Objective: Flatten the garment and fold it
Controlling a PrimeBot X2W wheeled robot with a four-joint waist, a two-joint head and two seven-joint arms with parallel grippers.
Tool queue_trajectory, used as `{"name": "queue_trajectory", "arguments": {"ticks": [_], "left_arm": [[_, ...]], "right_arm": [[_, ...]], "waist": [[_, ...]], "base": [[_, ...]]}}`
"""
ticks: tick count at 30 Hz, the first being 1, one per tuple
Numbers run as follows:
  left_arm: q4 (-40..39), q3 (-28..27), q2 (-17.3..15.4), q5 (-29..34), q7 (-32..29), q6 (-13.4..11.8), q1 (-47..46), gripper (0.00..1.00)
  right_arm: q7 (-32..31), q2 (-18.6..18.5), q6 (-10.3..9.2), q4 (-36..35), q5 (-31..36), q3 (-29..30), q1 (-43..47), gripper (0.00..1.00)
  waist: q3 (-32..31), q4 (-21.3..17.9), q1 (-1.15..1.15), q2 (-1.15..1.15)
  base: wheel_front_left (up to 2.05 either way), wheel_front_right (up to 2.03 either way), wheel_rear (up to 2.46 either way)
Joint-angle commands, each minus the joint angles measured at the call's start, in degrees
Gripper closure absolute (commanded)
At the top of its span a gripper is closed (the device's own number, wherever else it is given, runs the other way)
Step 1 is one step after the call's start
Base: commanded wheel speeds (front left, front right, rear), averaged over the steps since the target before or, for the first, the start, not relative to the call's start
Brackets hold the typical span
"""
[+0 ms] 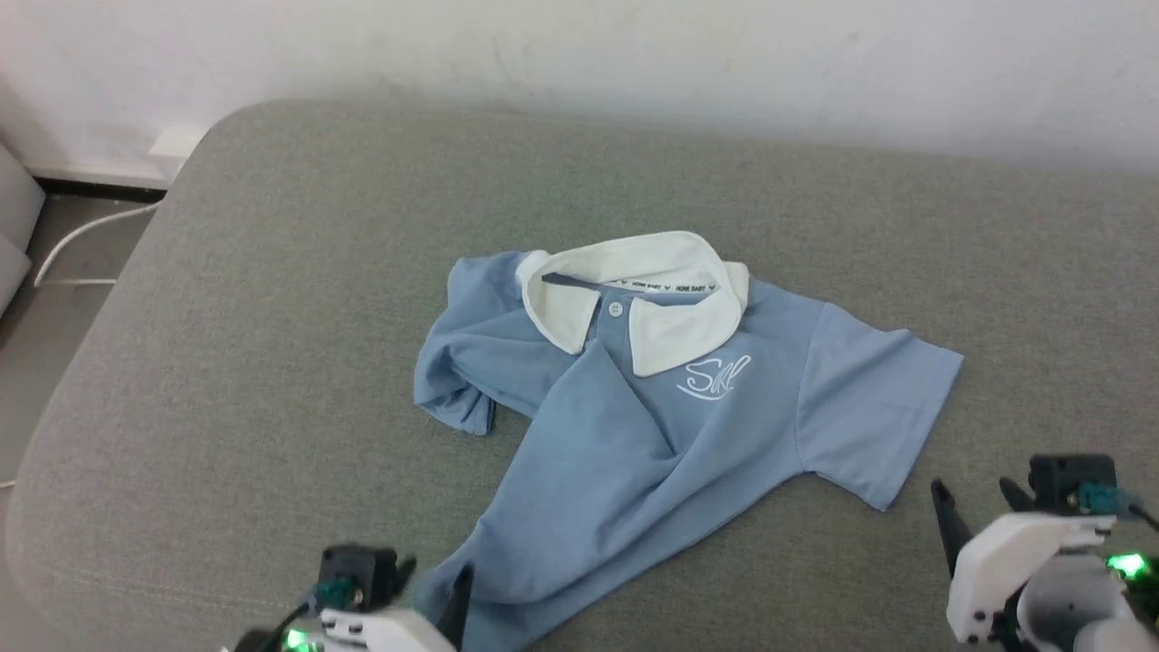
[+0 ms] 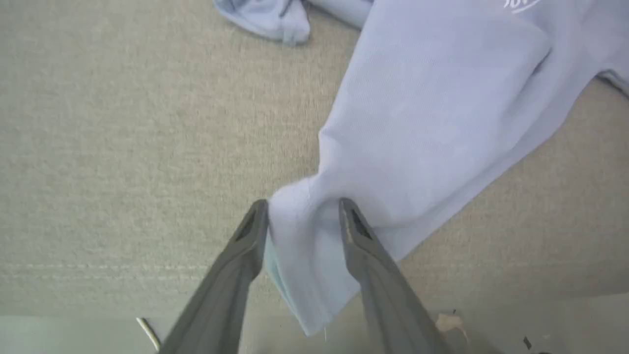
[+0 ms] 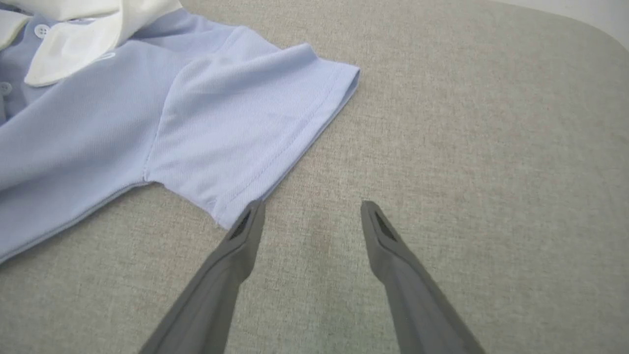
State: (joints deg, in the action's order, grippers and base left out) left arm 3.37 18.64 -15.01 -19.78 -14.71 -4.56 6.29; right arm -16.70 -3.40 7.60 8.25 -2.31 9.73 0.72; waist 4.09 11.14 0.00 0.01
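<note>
The garment (image 1: 634, 435) lay on the cushion (image 1: 272, 317), its collar (image 1: 634, 281) toward 12 o'clock. At its 7 o'clock, the hem sat between the left gripper's (image 1: 433, 580) parted fingers. At its 4 o'clock, the right gripper (image 1: 971, 493) stood just beside a sleeve (image 1: 869, 407).

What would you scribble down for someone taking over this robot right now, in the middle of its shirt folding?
Left gripper: fingers straddle the bottom corner of the garment, with cloth bunched between them; I cannot tell whether it is clamped.
Right gripper: open, holding nothing, over the grey cushion beside the right-hand sleeve.
Garment: face up on the cushion, collar toward the wall. The right-hand sleeve is spread flat, the left-hand sleeve is crumpled, and the body is creased and skewed.
Done: nothing folded yet.
Left: pull the body straight, smooth the left-hand sleeve, then fold.
</note>
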Motion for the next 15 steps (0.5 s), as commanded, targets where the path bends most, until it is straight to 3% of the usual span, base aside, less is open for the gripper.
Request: {"name": "queue_trajectory", "arguments": {"ticks": [1, 6, 11, 15], "left_arm": [[-0.52, -0.46, 0.53, 0.82, 2.96, 0.39, -2.59, 0.00], [-2.12, -2.69, 1.56, 1.85, 13.71, 0.17, -7.15, 0.00], [-1.09, -4.29, 1.30, 5.01, 24.81, -0.98, -10.53, 0.00], [0.65, -4.88, 1.79, 7.16, 28.88, -2.03, -12.25, 0.00]], "right_arm": [[-1.02, -0.80, -0.11, 0.03, -0.01, -0.28, -2.50, 0.00], [-8.20, -4.00, -0.11, 2.14, -1.21, -2.43, -9.07, 0.00], [-15.55, -5.17, -0.11, 8.59, -1.41, -2.11, -15.79, 0.00], [-19.44, -5.86, -0.11, 15.38, 1.11, -0.73, -19.42, 0.00]], "waist": [[0.94, 0.81, 0.00, -0.01], [2.42, 2.41, 0.00, -0.01], [3.55, 4.39, 0.00, -0.01], [4.45, 6.12, 0.00, -0.01]], "base": [[0.00, 0.00, 0.00], [0.00, 0.00, 0.00], [0.00, 0.00, 0.00], [0.00, 0.00, 0.00]]}}
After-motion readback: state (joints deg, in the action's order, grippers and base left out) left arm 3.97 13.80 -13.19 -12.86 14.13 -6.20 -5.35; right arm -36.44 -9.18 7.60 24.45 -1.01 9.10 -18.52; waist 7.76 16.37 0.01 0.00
